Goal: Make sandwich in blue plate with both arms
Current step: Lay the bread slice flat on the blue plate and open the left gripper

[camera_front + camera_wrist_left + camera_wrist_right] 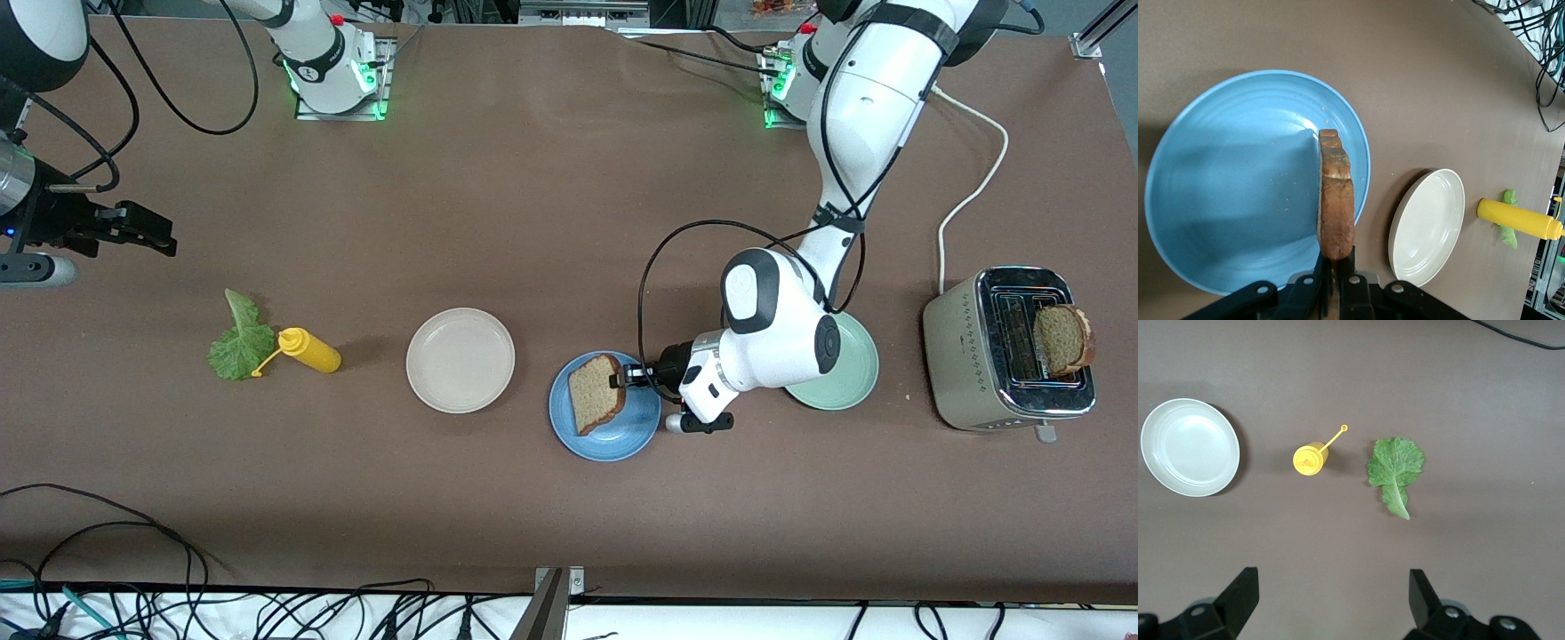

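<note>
The left gripper (620, 380) is clenching a brown bread slice (596, 392) by its crust, holding it on edge over the blue plate (613, 438), which is sitting near the middle of the table (533, 222). The right gripper (142, 233) is waiting with its fingers spread wide and empty, above the table's right-arm end. A lettuce leaf (238, 340) is lying beside a yellow squeeze bottle (309, 350); a second slice (1062, 339) is standing in the toaster (965, 364).

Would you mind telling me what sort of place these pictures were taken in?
Most likely a robotics lab set up as a mock kitchen: a brown-covered table with two bolted-down arms, a toaster holding bread, the blue plate, and loose cables along the edge.
</note>
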Controlling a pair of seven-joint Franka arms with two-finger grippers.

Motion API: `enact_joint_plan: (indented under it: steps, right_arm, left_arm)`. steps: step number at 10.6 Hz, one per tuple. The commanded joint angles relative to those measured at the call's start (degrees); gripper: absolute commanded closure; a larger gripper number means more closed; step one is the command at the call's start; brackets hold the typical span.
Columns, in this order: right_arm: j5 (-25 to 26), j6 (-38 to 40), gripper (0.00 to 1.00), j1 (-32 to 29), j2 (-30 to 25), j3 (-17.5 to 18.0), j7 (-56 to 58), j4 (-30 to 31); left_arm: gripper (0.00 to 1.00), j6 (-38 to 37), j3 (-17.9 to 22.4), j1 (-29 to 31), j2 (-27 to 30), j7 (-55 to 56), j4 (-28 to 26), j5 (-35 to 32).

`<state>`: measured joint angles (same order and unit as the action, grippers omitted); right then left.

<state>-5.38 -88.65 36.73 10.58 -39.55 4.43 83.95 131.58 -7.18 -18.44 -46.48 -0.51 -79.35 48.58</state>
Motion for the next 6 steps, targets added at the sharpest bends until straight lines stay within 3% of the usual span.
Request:
enact_joint_plan:
  steps: [1, 3, 4, 6]
  right_arm:
    - [-0.42, 0.5, 0.0, -0.26, -0.47, 0.0, 0.14, 0.08]
    - [-0.51, 0.5, 0.0, -0.26, -0.47, 0.0, 0.14, 0.08]
    - [-0.51, 0.5, 0.0, -0.26, -0.47, 0.0, 0.14, 0.08]
    - [-0.51, 0.5, 0.0, -0.26, -0.47, 0.0, 0.14, 0.08]
  left_arm:
    - [1.0, 0.17, 0.59, -0.63, -2.03, -6.31, 2.09, 2.22]
    - [1.0, 0.17, 0.5, -0.19, -2.56, -11.24, 2.27, 2.31]
    - [0.94, 0.25, 0.5, 0.59, -3.26, -15.44, 2.18, 2.31]
    - [0.19, 1.04, 0.59, 2.52, -5.01, -23.97, 1.92, 4.57]
